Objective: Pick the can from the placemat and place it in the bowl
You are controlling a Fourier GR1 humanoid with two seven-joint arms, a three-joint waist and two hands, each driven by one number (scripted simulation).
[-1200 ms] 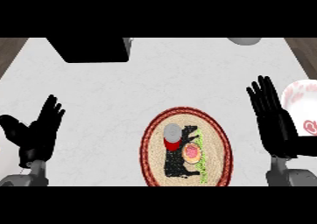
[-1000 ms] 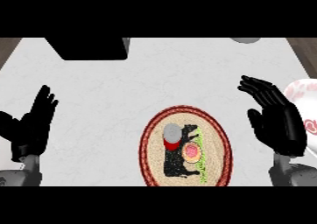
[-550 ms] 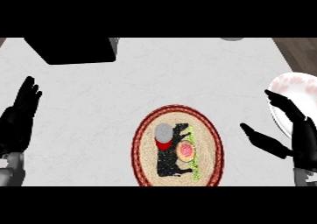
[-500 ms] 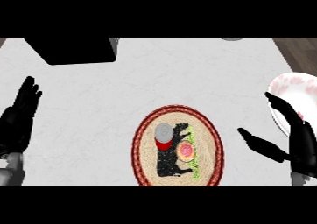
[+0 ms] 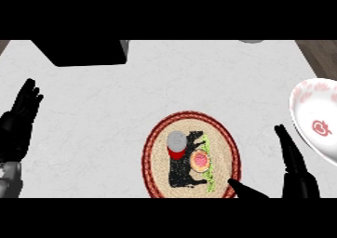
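since a moment ago the right hand [image 5: 293,172] has dropped lower beside the placemat [image 5: 190,155], fingers straight, holding nothing. can [image 5: 177,144] sits untouched on it; bowl [image 5: 321,122] waits right. left hand [image 5: 14,125] rests open.

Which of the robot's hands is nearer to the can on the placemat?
The right hand. It is open, to the right of the can, just off the placemat. The left hand rests open at the counter's far left edge.
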